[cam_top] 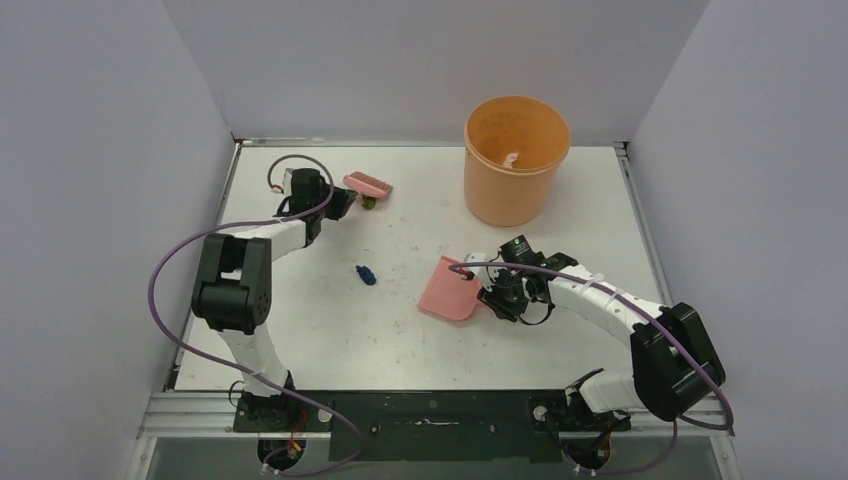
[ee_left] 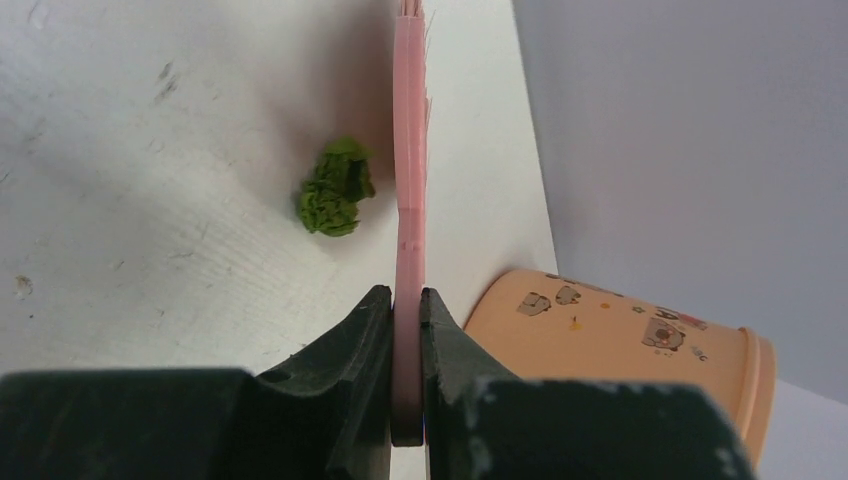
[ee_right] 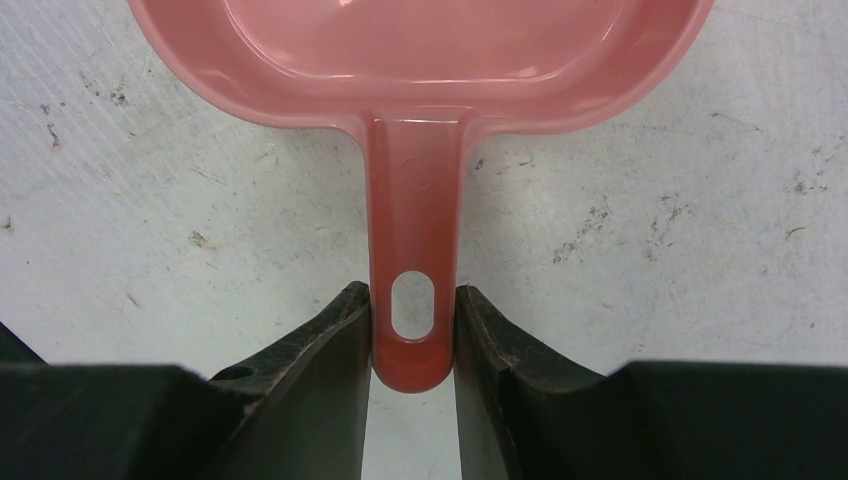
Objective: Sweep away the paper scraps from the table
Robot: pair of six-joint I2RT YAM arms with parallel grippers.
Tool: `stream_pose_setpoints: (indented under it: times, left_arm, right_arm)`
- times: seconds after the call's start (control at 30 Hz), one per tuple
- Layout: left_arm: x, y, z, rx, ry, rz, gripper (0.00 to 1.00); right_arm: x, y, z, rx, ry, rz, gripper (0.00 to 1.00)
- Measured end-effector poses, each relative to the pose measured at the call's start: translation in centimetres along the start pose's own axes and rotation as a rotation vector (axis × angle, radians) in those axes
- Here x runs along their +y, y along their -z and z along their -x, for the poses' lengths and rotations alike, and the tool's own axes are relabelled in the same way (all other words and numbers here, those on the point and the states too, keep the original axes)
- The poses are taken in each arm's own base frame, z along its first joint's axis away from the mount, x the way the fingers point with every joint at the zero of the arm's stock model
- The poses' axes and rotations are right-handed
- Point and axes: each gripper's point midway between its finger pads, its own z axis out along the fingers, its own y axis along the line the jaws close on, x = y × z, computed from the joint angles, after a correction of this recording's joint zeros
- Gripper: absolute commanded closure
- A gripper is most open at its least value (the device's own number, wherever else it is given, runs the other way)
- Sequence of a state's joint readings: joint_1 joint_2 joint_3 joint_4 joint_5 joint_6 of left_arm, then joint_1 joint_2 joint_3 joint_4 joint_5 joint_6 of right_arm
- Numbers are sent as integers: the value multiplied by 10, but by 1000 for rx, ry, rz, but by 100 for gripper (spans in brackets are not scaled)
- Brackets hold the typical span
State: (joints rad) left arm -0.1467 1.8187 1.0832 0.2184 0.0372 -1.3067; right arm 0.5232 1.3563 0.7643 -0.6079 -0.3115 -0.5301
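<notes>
Where the white tabletop [cam_top: 330, 330] nears its far-left corner, a green paper wad [cam_top: 369, 202] lies just beside a pink brush [cam_top: 367, 184]. In the left wrist view the wad sits close against the brush's flat side, in its shadow, and I cannot tell whether the two touch. A second scrap, a dark blue paper wad [cam_top: 366, 274], lies alone nearer the middle of the tabletop. It is well apart from the green one and sits between the brush and a pink dustpan [cam_top: 450, 290], touching neither. A white scrap [cam_top: 509, 158] shows inside the orange bucket [cam_top: 505, 200], which stands upright toward the far edge, right of centre.

The left gripper [ee_left: 407, 320] is closed to a narrow gap on the brush's thin handle, which is seen edge-on, with both dark fingers pressed against it. The brush reaches out from the gripper over the tabletop, with the bucket's decorated wall beyond it. The right gripper [ee_right: 413, 330] clamps the end of the dustpan's handle, one finger on each side of the oval hanging hole. The pan extends away from the gripper over scuffed tabletop. From above, its open mouth faces left, toward the dark blue wad.
</notes>
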Motion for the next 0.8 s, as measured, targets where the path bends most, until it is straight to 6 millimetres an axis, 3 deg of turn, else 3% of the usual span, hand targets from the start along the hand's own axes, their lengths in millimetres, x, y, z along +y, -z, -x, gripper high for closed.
stream_pose_setpoints:
  times: [0.1, 0.27, 0.5, 0.7, 0.8]
  left_arm:
    - [20, -6, -11, 39, 51, 31, 100]
    - [49, 10, -24, 82, 98, 36, 100]
    - [81, 83, -41, 114, 99, 27, 100]
    - [130, 147, -57, 143, 120, 39, 100]
    - [138, 170, -58, 135, 128, 23, 100]
  right_arm:
    - [1, -2, -2, 8, -2, 5, 95]
    - [1, -3, -3, 13, -1, 9, 95]
    - [3, -3, -4, 19, 3, 14, 95]
    - [5, -3, -4, 19, 10, 20, 95]
    - [5, -3, -4, 21, 10, 22, 95]
